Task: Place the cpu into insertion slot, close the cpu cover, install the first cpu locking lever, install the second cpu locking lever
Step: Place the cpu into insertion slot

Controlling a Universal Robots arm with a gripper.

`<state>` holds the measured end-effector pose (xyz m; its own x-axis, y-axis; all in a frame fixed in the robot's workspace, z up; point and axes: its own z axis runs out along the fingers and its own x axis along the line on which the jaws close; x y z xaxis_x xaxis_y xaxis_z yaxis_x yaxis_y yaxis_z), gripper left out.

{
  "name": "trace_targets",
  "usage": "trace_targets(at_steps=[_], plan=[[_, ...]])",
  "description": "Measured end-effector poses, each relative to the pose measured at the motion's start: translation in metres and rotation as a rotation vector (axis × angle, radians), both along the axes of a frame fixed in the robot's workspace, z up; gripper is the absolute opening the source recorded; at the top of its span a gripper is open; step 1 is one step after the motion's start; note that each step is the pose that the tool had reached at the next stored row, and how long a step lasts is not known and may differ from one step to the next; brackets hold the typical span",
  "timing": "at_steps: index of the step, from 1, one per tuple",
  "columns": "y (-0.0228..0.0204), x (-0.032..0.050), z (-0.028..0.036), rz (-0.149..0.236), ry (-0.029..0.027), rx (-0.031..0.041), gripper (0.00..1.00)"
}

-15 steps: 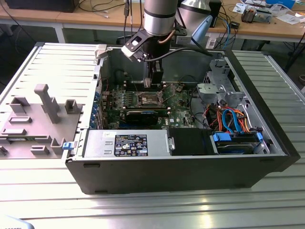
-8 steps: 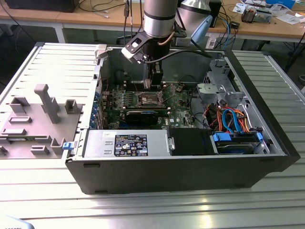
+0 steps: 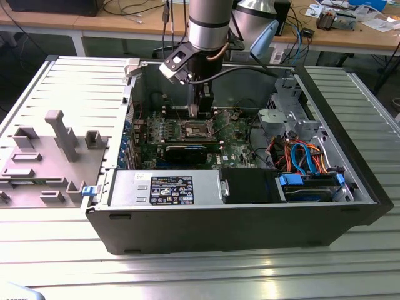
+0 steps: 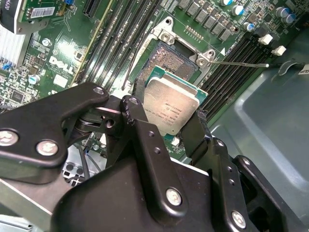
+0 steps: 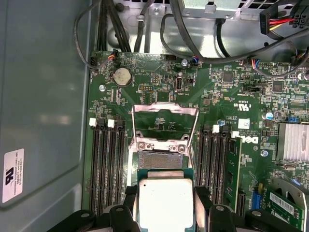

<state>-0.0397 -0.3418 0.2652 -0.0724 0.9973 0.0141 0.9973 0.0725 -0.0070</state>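
The jaws are pinching the cpu [image 4: 171,108] by two opposite edges, holding it metal side up over the near part of the slot [image 5: 160,160]; I cannot tell whether it is touching the slot. The cover [image 5: 164,107] is standing open, swung back from the slot's far edge. Memory slots [image 5: 106,164] are running along both sides of the slot

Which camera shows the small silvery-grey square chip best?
The second wrist view: the silvery-grey square chip shows most of its top, held in the gripper. The first wrist view crops it at the picture's edge. In the exterior view it is too small to tell.
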Motion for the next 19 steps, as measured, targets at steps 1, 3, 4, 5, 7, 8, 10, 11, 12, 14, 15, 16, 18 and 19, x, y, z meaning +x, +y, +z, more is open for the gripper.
trace_targets(at_steps=[1, 3, 4, 5, 7, 8, 10, 11, 12, 14, 15, 16, 18, 19], plan=[[0.0, 0.0, -0.0013, 0.0, 0.0, 0.0, 0.55], [0.0, 0.0, -0.0015, 0.0, 0.0, 0.0, 0.55], [0.0, 0.0, -0.0018, 0.0, 0.0, 0.0001, 0.55], [0.0, 0.0, -0.002, 0.0, 0.0, 0.0001, 0.55], [0.0, 0.0, -0.0028, 0.0, 0.0, 0.0001, 0.55], [0.0, 0.0, -0.0029, 0.0, 0.0, 0.0001, 0.55], [0.0, 0.0, -0.0033, 0.0, 0.0, 0.0001, 0.55], [0.0, 0.0, -0.0036, 0.0, 0.0, 0.0001, 0.55], [0.0, 0.0, -0.0037, 0.0, 0.0, 0.0, 0.55], [0.0, 0.0, -0.004, 0.0, 0.0, 0.0001, 0.55], [0.0, 0.0, -0.0041, 0.0, -0.0001, 0.0001, 0.55], [0.0, 0.0, -0.0041, 0.0, 0.0001, 0.0, 0.55], [0.0, 0.0, -0.0043, 0.0, 0.0, 0.0001, 0.55], [0.0, 0.0, -0.0044, 0.0, 0.0, 0.0, 0.55]])
